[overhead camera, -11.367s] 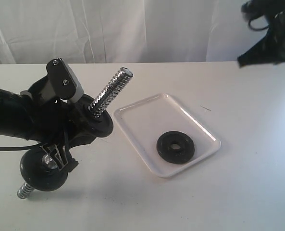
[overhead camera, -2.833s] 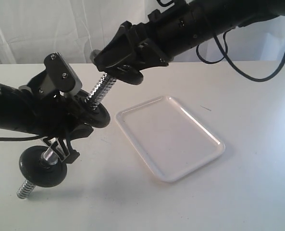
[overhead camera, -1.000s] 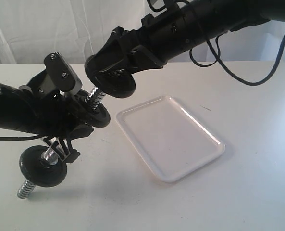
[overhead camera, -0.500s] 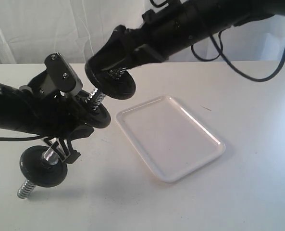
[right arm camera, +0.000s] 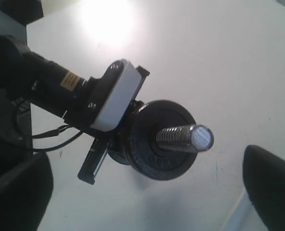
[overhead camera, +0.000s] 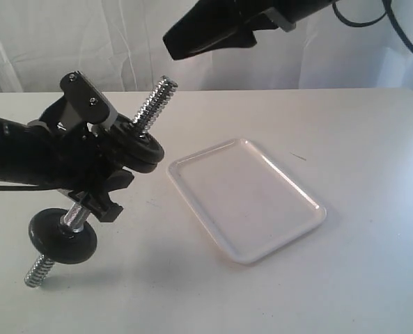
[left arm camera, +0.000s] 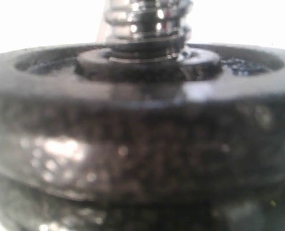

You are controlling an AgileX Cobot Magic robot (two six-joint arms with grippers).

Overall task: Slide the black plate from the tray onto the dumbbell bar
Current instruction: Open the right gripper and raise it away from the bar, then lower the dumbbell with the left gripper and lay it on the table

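Below the left pincer, a black disc [overhead camera: 62, 240] sits on the lower threaded stretch of the dumbbell bar [overhead camera: 153, 104], whose bottom end pokes out beneath it. The left pincer [overhead camera: 95, 197] is clenched around the bar's middle and holds it tilted above the table [overhead camera: 345, 278]. Just above that pincer, the black plate [overhead camera: 141, 149] is threaded on the bar. In the left wrist view its rim fills the picture, with the bar rising through its hub. The bar's bare upper end points toward the right pincer. The tray [overhead camera: 248, 202] lies flat on the table, to the right of the left pincer and well below the right one. The right pincer [overhead camera: 185, 38] hangs above the bar's tip, apart from it. It is released, its fingers [right arm camera: 271, 190] spread wide and grasping nothing.
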